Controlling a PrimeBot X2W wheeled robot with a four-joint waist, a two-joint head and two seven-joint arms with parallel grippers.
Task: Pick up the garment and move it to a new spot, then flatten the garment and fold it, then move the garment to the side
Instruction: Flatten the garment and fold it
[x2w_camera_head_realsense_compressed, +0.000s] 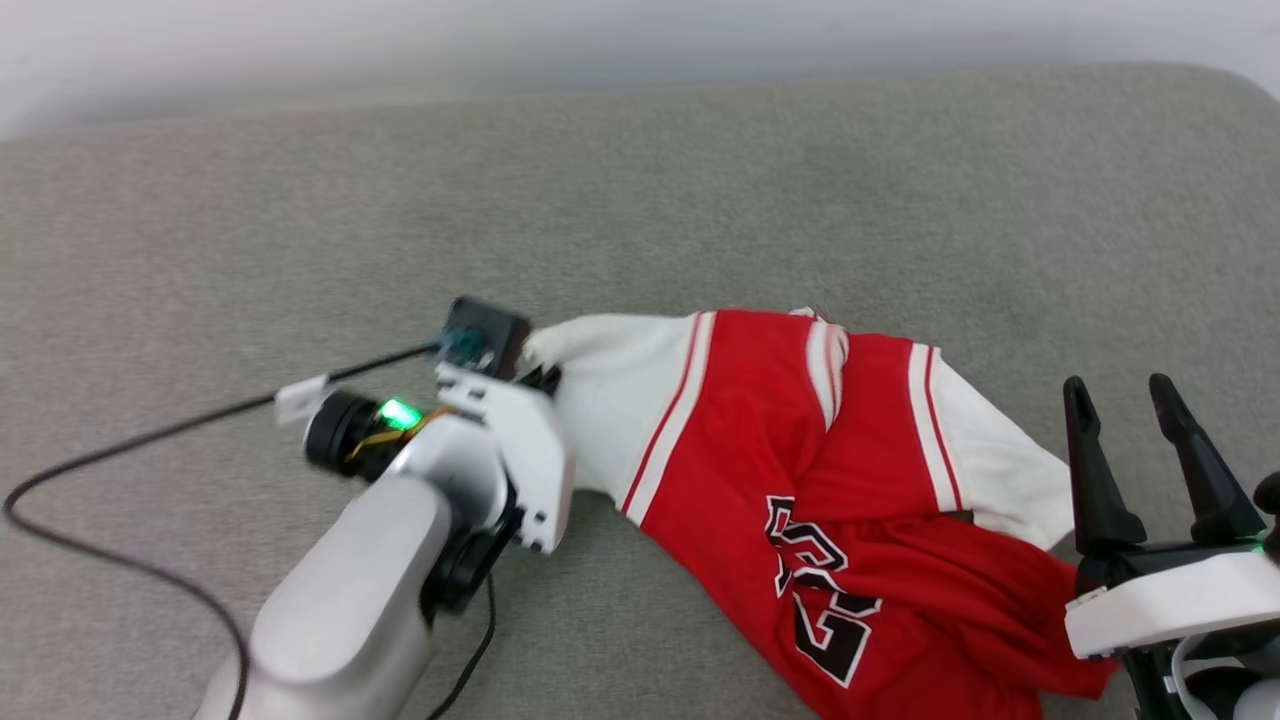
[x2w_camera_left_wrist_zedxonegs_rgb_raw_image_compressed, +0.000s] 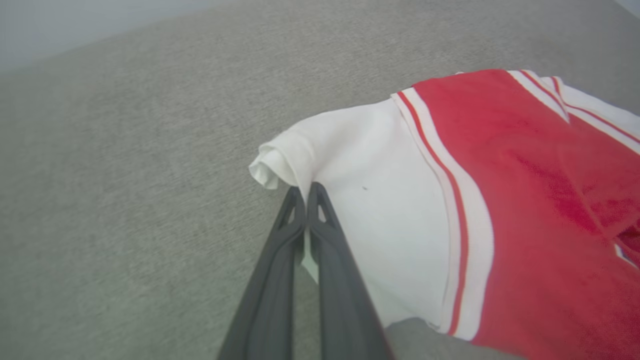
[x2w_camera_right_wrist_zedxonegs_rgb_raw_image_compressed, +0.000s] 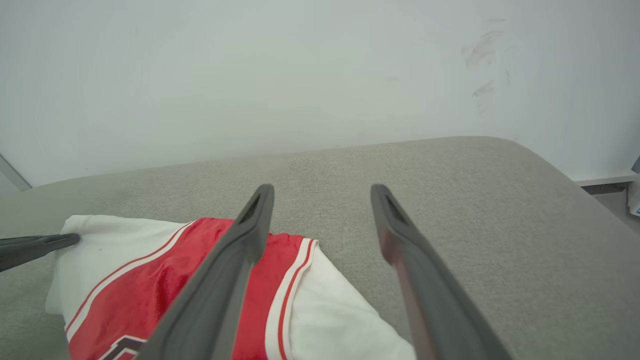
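Observation:
The garment (x2w_camera_head_realsense_compressed: 780, 440) lies crumpled on the grey cushion, red with white sleeves and black lettering at its lower part. My left gripper (x2w_camera_head_realsense_compressed: 545, 378) is at its left end, shut on the edge of one white sleeve (x2w_camera_left_wrist_zedxonegs_rgb_raw_image_compressed: 370, 200). In the left wrist view the two fingers (x2w_camera_left_wrist_zedxonegs_rgb_raw_image_compressed: 325, 260) press together with a sliver of white cloth between them. In the right wrist view the left gripper's fingers (x2w_camera_right_wrist_zedxonegs_rgb_raw_image_compressed: 40, 246) touch the garment (x2w_camera_right_wrist_zedxonegs_rgb_raw_image_compressed: 150, 280) from the left. My right gripper (x2w_camera_head_realsense_compressed: 1118, 384) stands open just right of the other white sleeve, nothing between its fingers (x2w_camera_right_wrist_zedxonegs_rgb_raw_image_compressed: 235, 260).
A grey upholstered surface (x2w_camera_head_realsense_compressed: 640, 200) stretches away on all sides, ending at a pale wall (x2w_camera_right_wrist_zedxonegs_rgb_raw_image_compressed: 300, 75) behind. A black cable (x2w_camera_head_realsense_compressed: 120, 440) trails from the left wrist across the left part. The surface's rounded right edge (x2w_camera_right_wrist_zedxonegs_rgb_raw_image_compressed: 560, 170) drops off at the right.

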